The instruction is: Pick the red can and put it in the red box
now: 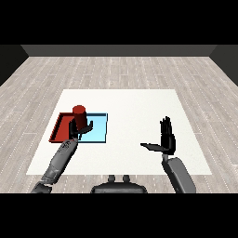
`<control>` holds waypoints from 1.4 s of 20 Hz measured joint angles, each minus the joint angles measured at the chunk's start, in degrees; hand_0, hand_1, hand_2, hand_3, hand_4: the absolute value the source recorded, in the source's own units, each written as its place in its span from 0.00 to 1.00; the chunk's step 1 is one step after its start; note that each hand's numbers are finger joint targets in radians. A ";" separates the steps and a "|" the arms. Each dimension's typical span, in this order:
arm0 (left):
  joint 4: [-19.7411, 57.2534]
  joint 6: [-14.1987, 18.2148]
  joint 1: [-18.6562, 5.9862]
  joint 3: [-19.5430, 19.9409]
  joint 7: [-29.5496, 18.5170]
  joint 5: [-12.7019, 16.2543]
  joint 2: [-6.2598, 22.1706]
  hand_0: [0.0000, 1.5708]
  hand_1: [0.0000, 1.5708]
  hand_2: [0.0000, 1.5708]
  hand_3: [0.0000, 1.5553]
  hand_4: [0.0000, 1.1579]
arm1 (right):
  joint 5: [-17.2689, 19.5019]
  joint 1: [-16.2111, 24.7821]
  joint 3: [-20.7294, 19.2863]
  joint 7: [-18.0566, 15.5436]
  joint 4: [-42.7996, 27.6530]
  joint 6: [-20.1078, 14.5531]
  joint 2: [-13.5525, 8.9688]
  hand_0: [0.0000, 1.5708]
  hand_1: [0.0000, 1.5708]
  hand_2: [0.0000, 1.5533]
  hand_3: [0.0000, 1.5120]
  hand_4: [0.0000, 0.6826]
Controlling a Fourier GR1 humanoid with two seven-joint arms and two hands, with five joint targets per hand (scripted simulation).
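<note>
Left hand (76,128) curls around the red can (80,116) above the red tray (59,128), at 9 o'clock of the light blue tray (100,132). Right hand (167,139) is open with fingers straight.

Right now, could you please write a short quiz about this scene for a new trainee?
1. True or false: the left hand is curled round the red can.
2. Which tray lies further to the view's left? A) the red tray B) the light blue tray
3. Fill in: the fingers of the right hand are straight and the hand holds ____.

Key:
1. True.
2. A.
3. Nothing; it is open above the white table, apart from both trays.
</note>
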 measured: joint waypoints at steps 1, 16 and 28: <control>1.02 -0.95 -0.48 1.31 0.28 0.40 1.16 1.00 1.00 1.00 0.96 0.97 | -0.31 1.04 -0.85 -0.27 -0.18 0.69 -0.67 0.00 0.00 0.00 0.00 0.00; 43.12 -5.64 -17.07 10.35 -2.82 -3.32 4.30 0.87 0.87 0.79 0.83 0.82 | 1.01 -3.51 -5.46 1.50 10.27 1.72 -0.58 0.00 0.00 0.00 0.00 0.00; 60.78 -5.19 -20.22 12.39 5.24 -4.12 4.43 0.95 0.95 0.85 0.00 0.56 | 0.70 -8.43 -7.28 -1.49 19.02 2.92 2.28 0.00 0.00 0.00 0.00 0.00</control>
